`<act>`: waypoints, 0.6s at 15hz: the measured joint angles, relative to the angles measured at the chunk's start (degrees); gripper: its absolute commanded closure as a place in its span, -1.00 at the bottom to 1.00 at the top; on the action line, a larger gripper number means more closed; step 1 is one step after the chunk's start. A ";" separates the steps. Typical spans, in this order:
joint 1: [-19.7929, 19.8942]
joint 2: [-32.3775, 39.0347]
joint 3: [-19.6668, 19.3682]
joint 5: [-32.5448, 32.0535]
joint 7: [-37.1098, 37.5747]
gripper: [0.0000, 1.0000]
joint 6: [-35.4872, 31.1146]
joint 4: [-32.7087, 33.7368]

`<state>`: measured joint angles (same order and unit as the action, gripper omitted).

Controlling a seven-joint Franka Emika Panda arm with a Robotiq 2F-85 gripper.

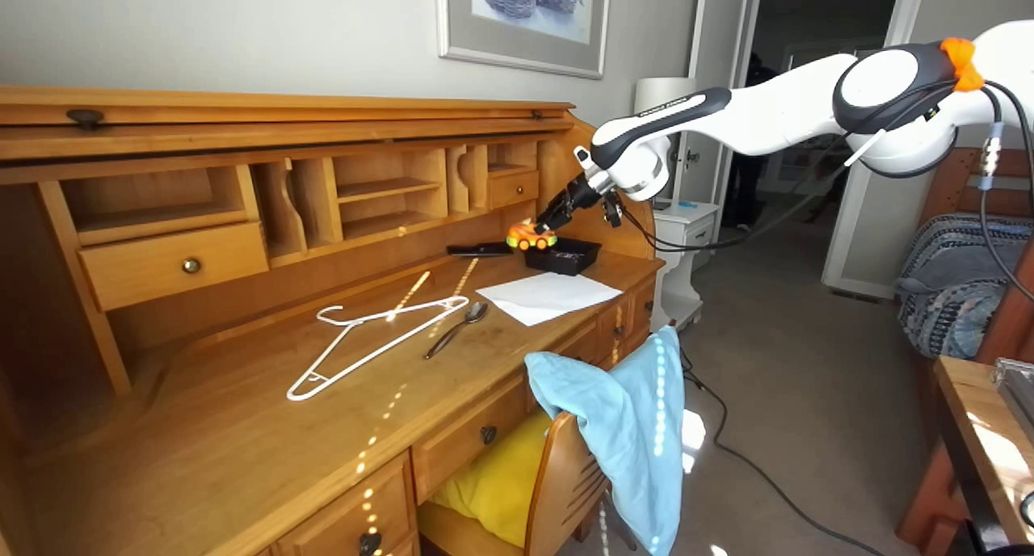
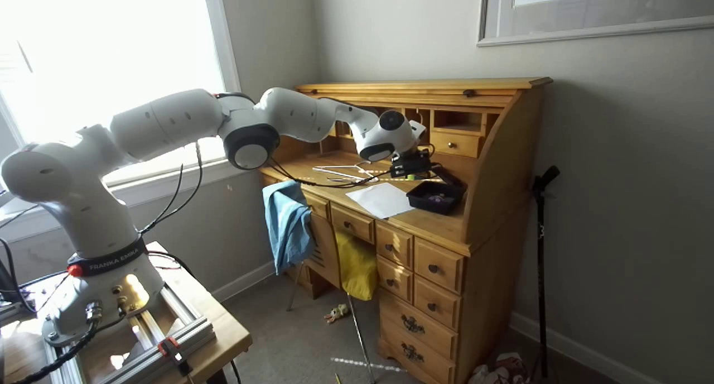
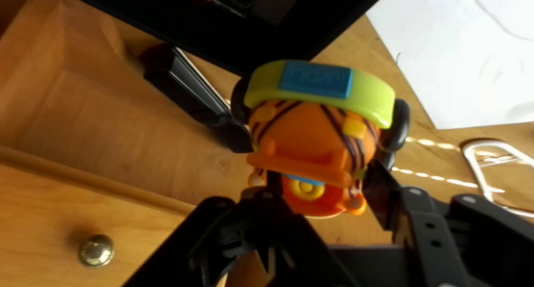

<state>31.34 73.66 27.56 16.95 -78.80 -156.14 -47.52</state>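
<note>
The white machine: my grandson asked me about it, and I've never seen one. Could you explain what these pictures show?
It's a robot arm, a jointed machine that ends in a two-fingered claw. Two pictures are taken from different spots in the room; the close-up is taken from the arm itself, looking past the claw. On the wooden desk lie a white hanger, a spoon, a sheet of paper, a black tray and a long black object I can't identify. The claw is clasping an orange toy car.
</note>
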 measured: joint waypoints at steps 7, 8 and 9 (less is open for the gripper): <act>-2.89 -1.41 -11.60 -0.01 18.23 0.47 -13.67 -0.33; -3.70 -1.49 -14.50 -0.01 21.05 0.47 -13.80 -0.45; -4.42 -1.52 -16.90 -0.02 23.40 0.47 -13.62 -0.72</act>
<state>26.92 72.14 10.66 16.94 -55.40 -169.77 -48.23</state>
